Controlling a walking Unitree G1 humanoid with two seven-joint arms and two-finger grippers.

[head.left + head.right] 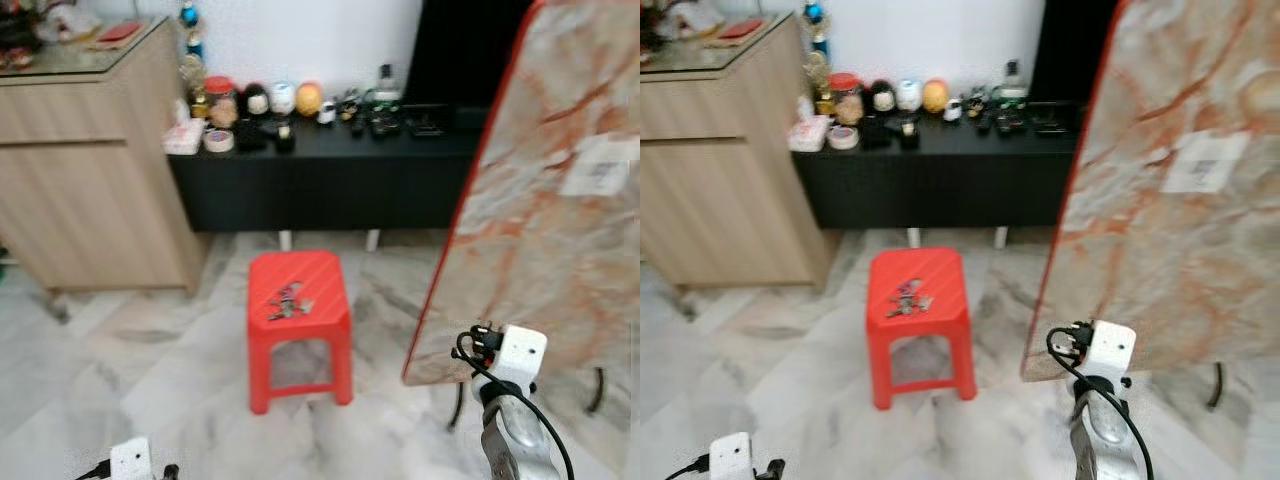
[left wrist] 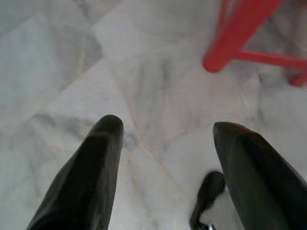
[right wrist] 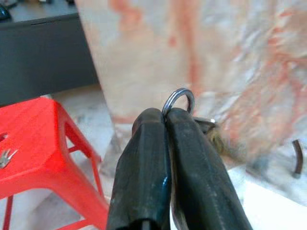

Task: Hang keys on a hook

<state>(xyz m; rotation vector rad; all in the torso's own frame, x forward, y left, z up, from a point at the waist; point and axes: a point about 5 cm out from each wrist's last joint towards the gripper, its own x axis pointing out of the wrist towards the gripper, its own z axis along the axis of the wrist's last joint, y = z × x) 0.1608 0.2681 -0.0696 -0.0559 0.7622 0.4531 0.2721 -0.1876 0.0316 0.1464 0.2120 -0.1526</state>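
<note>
Right wrist view has the right gripper (image 3: 167, 117) pinched tight on a silver key ring (image 3: 178, 101), held up before a tilted marble slab (image 1: 560, 200). Low on the other side, the left gripper (image 2: 165, 132) hangs with fingers spread wide and empty over the marble floor (image 1: 150, 370). Further off, another bunch of keys (image 1: 288, 302) lies on a red plastic stool (image 1: 298, 325), with a black sideboard (image 1: 320, 180) and a wooden cabinet (image 1: 90, 170) against the wall behind.

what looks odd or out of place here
A marble-patterned tabletop stands tipped up on its edge at the right instead of lying flat. A bunch of keys lies loose on the red stool. The right hand is shut on a key ring; the left hand is open above the floor.
</note>
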